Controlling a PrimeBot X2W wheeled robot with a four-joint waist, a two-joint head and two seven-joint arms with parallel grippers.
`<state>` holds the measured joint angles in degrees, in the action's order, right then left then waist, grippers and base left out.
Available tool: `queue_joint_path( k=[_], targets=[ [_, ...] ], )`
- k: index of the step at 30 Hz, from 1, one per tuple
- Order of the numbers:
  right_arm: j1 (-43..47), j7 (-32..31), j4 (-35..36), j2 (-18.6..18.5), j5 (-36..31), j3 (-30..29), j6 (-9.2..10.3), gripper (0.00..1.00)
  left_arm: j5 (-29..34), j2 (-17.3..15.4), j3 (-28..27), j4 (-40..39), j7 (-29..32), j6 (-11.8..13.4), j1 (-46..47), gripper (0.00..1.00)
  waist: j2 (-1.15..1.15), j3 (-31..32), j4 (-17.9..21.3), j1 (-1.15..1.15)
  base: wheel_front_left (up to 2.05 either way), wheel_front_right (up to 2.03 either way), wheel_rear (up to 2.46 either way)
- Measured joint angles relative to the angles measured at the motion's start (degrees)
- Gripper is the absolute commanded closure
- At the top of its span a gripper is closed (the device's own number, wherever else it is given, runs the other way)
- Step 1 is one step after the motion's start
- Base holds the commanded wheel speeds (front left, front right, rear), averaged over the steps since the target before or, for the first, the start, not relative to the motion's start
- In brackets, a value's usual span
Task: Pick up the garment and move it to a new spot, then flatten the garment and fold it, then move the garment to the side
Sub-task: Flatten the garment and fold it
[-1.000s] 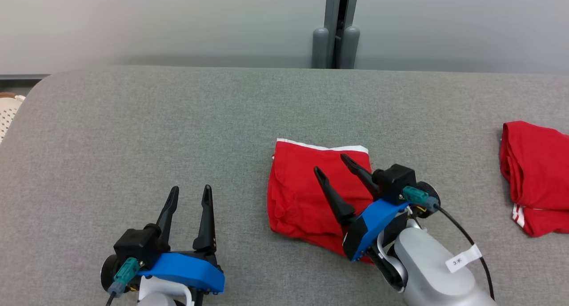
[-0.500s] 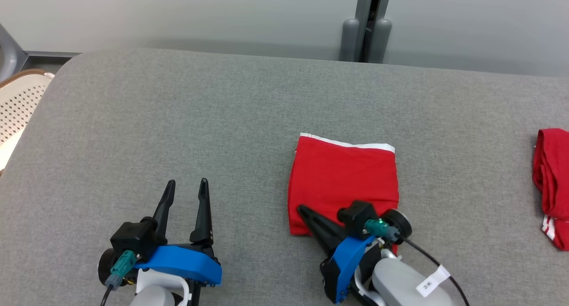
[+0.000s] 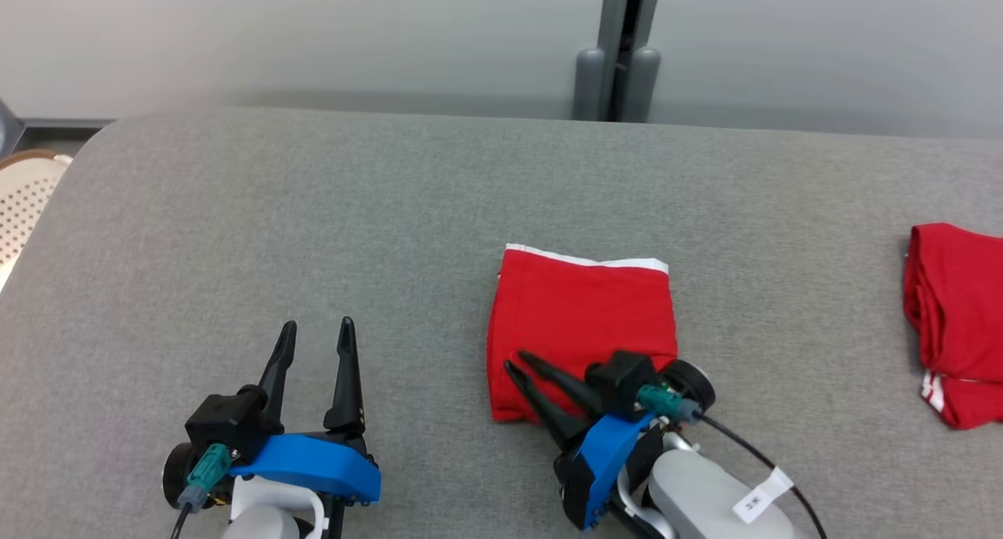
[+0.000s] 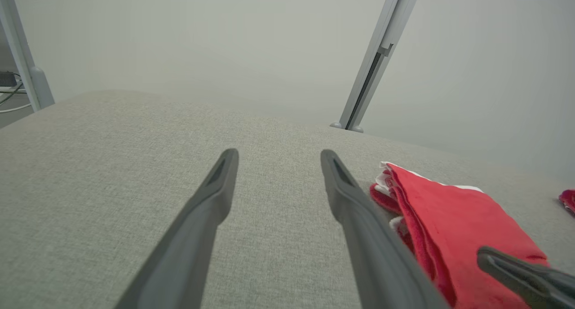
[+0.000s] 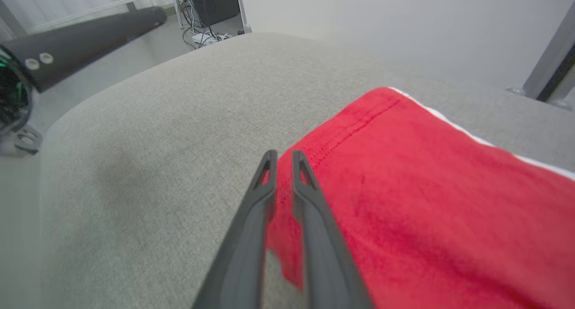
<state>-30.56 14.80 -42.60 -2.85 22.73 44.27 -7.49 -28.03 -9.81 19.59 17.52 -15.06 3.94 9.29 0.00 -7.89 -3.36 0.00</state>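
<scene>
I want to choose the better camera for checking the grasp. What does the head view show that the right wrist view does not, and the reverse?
Head view's own: a second red garment far right on the grey table, and a pale perforated object at the left edge. Right wrist view's own: cables on the floor beyond the table, and the stitched seam along the cloth. Shared: the folded red garment and the right gripper at its near left corner, fingers almost together with red cloth between them.
</scene>
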Motion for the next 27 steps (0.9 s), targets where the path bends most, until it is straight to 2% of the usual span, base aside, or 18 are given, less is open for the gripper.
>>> queue_joint_path(
  k=[1,3,4,18,23,27],
  targets=[
    [0.2,0.0,0.8,0.1,-0.2,-1.1,0.0,0.5,0.2,0.0,-0.2,0.0,0.0,-0.2,-0.1,0.0,0.0,0.3,0.3,0.0,0.0,0.0,0.0],
    [1.1,0.1,2.5,0.0,-0.6,-4.1,0.0,0.02,0.8,0.1,-0.4,0.1,0.0,-0.4,-0.3,0.0,0.0,0.9,1.0,0.0,0.0,0.0,0.0],
    [1.8,0.2,3.5,0.0,-1.2,-6.0,0.0,0.0,1.1,0.2,-0.5,0.3,0.0,-0.5,-0.4,0.0,0.0,1.3,1.3,0.0,0.0,0.0,0.0],
    [17.1,0.2,14.5,0.0,-8.1,-32.6,0.0,0.0,4.5,1.5,-2.2,2.4,0.0,-1.9,-3.7,0.0,0.0,5.4,4.2,-0.01,0.0,0.0,0.0],
    [20.7,0.2,17.1,0.0,-9.2,-38.0,0.0,0.0,4.9,2.2,-3.7,2.1,0.0,-2.1,-5.3,0.0,0.0,5.5,4.5,0.0,0.0,0.0,0.0],
    [22.1,0.2,18.7,0.0,-9.5,-39.8,0.0,0.0,5.0,2.5,-5.3,1.5,0.0,-2.1,-7.0,0.0,0.0,5.7,4.7,-0.01,0.0,0.0,0.0]
  ],
)
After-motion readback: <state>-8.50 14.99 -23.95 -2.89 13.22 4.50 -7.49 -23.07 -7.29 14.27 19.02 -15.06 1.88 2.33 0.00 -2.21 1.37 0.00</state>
